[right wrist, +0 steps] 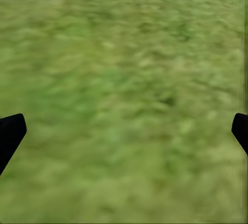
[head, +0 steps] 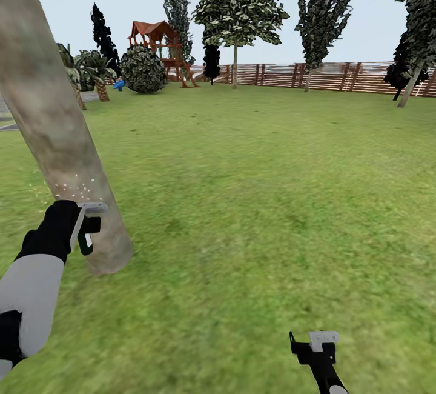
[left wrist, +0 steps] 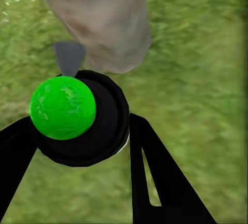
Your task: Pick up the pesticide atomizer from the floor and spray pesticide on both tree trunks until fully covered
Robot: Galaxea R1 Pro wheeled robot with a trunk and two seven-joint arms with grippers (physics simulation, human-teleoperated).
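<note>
Your left gripper (head: 91, 224) sits low against the near trunk (head: 54, 121), its jaws clenched on the atomizer (head: 86, 241) (a small dark item with a green part, tucked under the pale finger). In the left wrist view the atomizer (left wrist: 85, 118) is a round black body topped by a bright green ball, held between the two black fingers (left wrist: 155, 177), with a grey nozzle tip pointing at the trunk (left wrist: 103, 22) where it meets the grass. Fine white specks of pesticide (head: 75, 189) dot the bark just above the gripper, and a few float over the grass to the trunk's left.

Your right gripper (head: 316, 345) hangs low over the lawn (head: 260, 200), well apart from the trunk. Its jaws are released: the right wrist view shows the two dark fingertips (right wrist: 10, 133) wide apart with only grass between them.

Far off stand a slatted fence (head: 339, 76), several leafy trees (head: 239, 6), a round bush (head: 143, 70) and a red-roofed play tower (head: 162, 48).
</note>
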